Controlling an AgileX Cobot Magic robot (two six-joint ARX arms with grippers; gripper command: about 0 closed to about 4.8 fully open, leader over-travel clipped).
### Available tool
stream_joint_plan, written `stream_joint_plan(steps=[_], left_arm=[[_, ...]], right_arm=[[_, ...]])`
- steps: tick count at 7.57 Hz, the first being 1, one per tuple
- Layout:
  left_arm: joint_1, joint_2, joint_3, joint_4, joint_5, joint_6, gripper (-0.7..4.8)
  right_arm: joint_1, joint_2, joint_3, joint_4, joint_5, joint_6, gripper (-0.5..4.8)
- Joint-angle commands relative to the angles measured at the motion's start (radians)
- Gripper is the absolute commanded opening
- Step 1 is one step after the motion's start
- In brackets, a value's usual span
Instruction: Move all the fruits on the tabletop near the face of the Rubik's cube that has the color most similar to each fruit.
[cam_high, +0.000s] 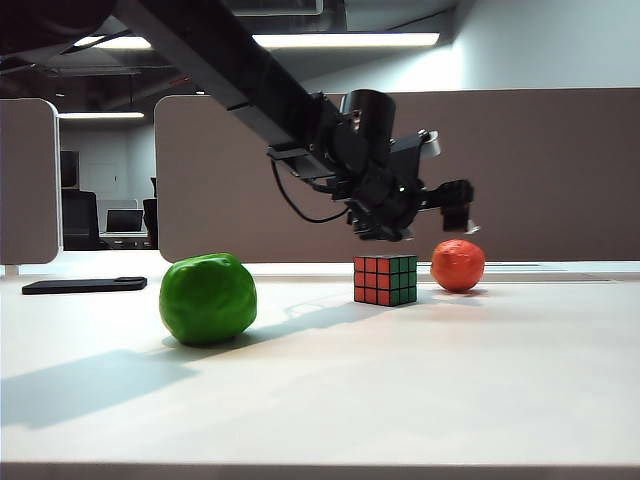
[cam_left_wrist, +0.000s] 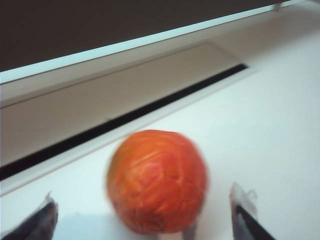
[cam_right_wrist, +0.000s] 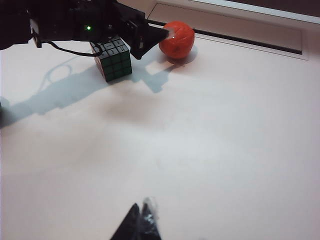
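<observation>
Two fingers spread wide on the left gripper (cam_left_wrist: 145, 220), and the orange fruit (cam_left_wrist: 157, 181) sits framed right between them, with nothing held; that wide stance looks meant to straddle the round body before closing. From the front, the left gripper (cam_high: 455, 212) hangs above the orange (cam_high: 458, 265), its arm stretched in from the upper left and passing over the cube (cam_high: 385, 279). The orange rests on the white table (cam_high: 420, 380) just beside the cube, on the side where green squares show; red squares face the front camera, so my guess is the fruit needs carrying round to the red face. Further out, the green fruit (cam_high: 207, 298) sits well apart on the cube's other side, untouched, and by my reckoning it belongs near that green face. The right gripper (cam_right_wrist: 141, 222) waits high over bare table, well back from everything, one dark fingertip in sight; open or closed, I cannot tell.
</observation>
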Motion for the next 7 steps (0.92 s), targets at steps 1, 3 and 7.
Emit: stream_joint_plan(steps=[1, 3, 7], left_arm=[[0.002, 0.002, 0.008, 0.027, 0.022, 0.004, 4.79], [-0.020, 0.039, 0.008, 0.066, 0.066, -0.018, 4.79], [-0.040, 0.058, 0.014, 0.088, 0.085, -0.022, 4.79]], right_arm=[[0.000, -0.002, 0.003, 0.018, 0.001, 0.001, -0.01], [0.000, -0.001, 0.002, 0.018, 0.000, 0.001, -0.01], [0.000, -0.001, 0.002, 0.018, 0.001, 0.001, -0.01]])
